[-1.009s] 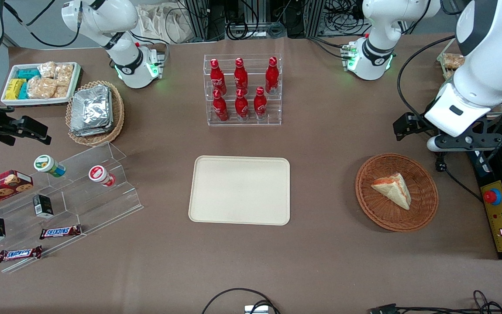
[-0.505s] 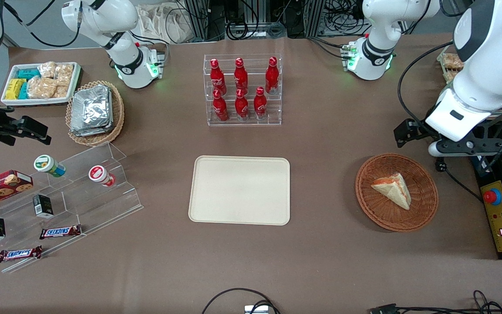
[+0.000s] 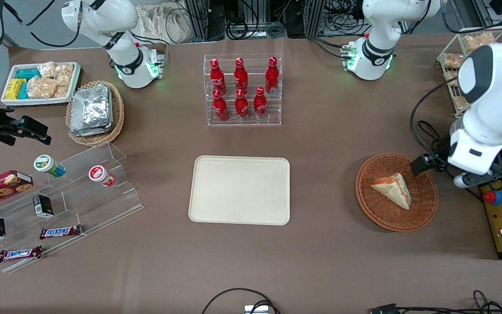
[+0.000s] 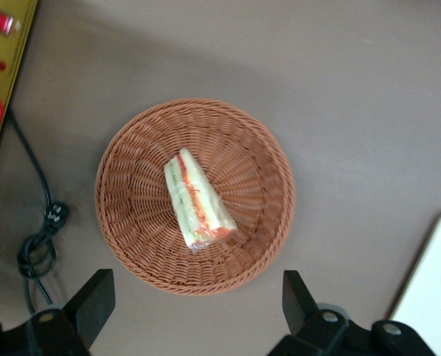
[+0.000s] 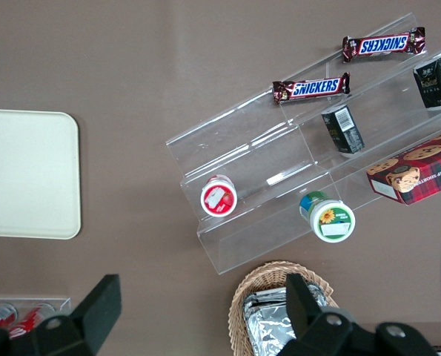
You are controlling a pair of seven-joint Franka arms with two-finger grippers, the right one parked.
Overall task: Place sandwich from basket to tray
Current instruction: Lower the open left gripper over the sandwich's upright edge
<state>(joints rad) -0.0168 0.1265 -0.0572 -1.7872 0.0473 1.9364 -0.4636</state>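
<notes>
The sandwich (image 3: 393,189), a pale wedge with orange and green layers along its cut edge (image 4: 198,200), lies on its side in the round reddish-brown wicker basket (image 3: 382,220) (image 4: 131,222). The cream tray (image 3: 240,189) lies flat mid-table with nothing on it; one corner of the tray (image 4: 436,289) shows in the left wrist view. My gripper (image 4: 196,300) hangs open above the table just outside the basket's rim, fingers spread wide and holding nothing. In the front view the fingers show past the working arm's white wrist (image 3: 473,150), beside the basket toward the working arm's end.
A yellow control box (image 3: 497,213) with a red button and a coiled black cable (image 4: 38,245) lie close by the basket. An acrylic rack of red bottles (image 3: 242,89) stands farther from the camera than the tray. A stepped acrylic snack shelf (image 3: 59,205) is toward the parked arm's end.
The working arm has swung nearer the front camera and lowered, so its hand now sits beside the basket's rim. Sandwich, basket and tray have not moved.
</notes>
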